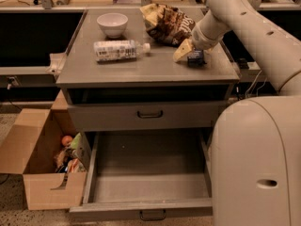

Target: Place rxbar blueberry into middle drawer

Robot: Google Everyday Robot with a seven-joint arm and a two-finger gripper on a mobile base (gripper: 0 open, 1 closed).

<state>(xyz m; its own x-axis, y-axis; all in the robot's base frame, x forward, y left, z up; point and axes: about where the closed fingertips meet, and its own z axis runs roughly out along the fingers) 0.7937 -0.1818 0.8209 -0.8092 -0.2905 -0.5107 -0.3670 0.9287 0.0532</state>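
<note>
- Gripper: low over the right part of the cabinet top; half open and closing.
- Rxbar blueberry: on the top at the gripper, near the right edge, partly hidden; long axis unclear.
- Chip bag: close behind.
- Middle drawer: pulled out below, its tray open from above.

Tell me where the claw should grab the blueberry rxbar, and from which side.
Grip the rxbar blueberry across its narrow width, coming straight down from above. It seems to lie flat on the cabinet top, so its sides offer little to pinch. The claw hangs right at it, beside the chip bag.
</note>
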